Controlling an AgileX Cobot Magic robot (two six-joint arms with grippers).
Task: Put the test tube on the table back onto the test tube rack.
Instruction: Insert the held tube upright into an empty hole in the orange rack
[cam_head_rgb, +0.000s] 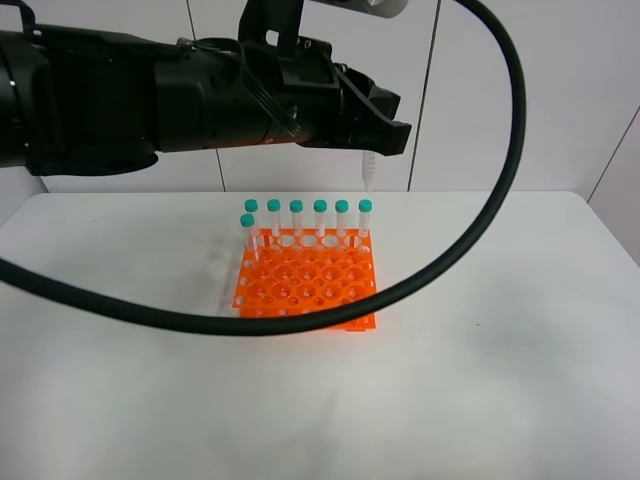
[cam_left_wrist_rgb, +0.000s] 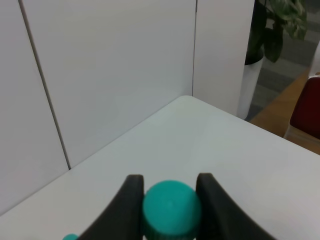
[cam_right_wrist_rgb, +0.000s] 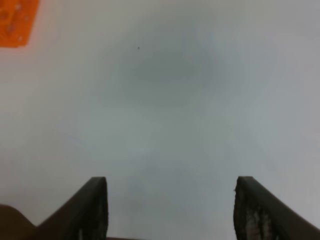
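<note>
Tabletop in white carries the orange test tube rack, where seven teal-capped tubes stand along its rear side. Left gripper hangs above the rack's rear right corner, fingers clamped on the cap of the test tube. The tube is upright, tip down, just over the corner tube. Right gripper, away from the rack, has its fingers apart.

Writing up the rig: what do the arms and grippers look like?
The left arm is a thick matte-black cylinder with a heavy black cable looping past it. The left gripper has curved black fingers; the right gripper has flat, dark, scuffed ones.
</note>
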